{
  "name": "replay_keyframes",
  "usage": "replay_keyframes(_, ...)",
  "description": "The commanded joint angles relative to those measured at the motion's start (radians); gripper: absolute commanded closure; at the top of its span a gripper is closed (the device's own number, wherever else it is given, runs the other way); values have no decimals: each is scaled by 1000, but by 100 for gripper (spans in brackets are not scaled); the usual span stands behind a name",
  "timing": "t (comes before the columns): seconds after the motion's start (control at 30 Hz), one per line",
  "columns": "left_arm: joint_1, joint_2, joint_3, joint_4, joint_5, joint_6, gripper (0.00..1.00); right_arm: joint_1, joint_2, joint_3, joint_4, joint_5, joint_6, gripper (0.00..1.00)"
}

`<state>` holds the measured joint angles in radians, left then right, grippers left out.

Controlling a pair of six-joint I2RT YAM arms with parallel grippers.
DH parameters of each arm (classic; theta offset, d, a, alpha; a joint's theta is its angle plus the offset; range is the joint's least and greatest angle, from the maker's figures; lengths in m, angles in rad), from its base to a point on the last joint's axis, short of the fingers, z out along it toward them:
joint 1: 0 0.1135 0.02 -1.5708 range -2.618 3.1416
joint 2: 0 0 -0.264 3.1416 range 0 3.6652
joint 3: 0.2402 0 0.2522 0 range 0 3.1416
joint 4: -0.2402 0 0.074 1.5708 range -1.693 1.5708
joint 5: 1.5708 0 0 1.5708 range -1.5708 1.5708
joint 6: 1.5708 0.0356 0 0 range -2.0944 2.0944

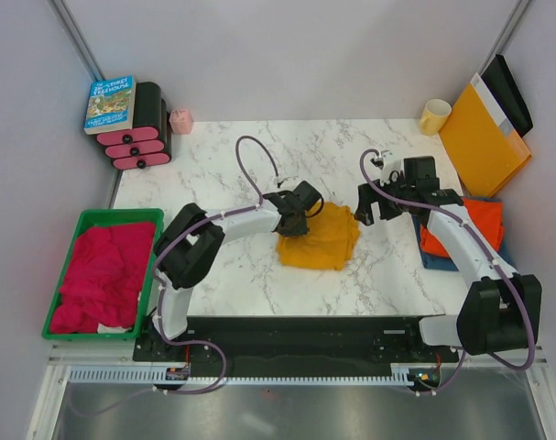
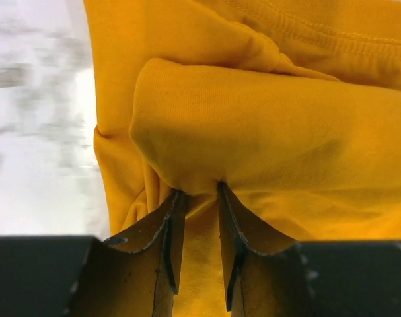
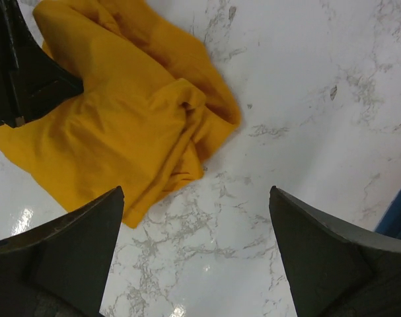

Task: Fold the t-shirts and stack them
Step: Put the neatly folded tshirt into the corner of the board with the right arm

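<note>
The mustard-yellow t-shirt point(image 1: 321, 238) lies crumpled and partly folded at the middle of the marble table. My left gripper point(image 1: 294, 220) is at its left edge, shut on a fold of it; the cloth point(image 2: 253, 119) bunches between the fingers point(image 2: 176, 218). My right gripper point(image 1: 376, 207) is open and empty, hovering just right of the yellow shirt point(image 3: 121, 125). The orange-red t-shirt point(image 1: 479, 225) lies folded on the blue t-shirt point(image 1: 438, 257) at the table's right edge, partly hidden by the right arm.
A green bin point(image 1: 81, 220) with red cloth stands on the table at its left edge. A stiff yellow-orange envelope point(image 1: 479, 137) and a yellow mug point(image 1: 434, 116) stand at the back right. A book on pink-and-black cases point(image 1: 131, 128) and a small pink object point(image 1: 180, 121) stand at the back left.
</note>
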<state>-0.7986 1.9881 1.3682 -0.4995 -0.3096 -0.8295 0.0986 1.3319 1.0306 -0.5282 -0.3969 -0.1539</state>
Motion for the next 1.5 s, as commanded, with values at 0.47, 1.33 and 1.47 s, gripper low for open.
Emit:
replay_keyframes(0.47,-123,161,141,1,53,-367,67,4,9,-161,82,-3,132,2)
replay_keyframes(1.33,-74,90,22,-62,38,-398,67,-23,187,-130,36,53,212,2)
replay_keyframes(1.47,-74,86,40,-65,37,-384,67,-22,242,-119,30,35,226,2)
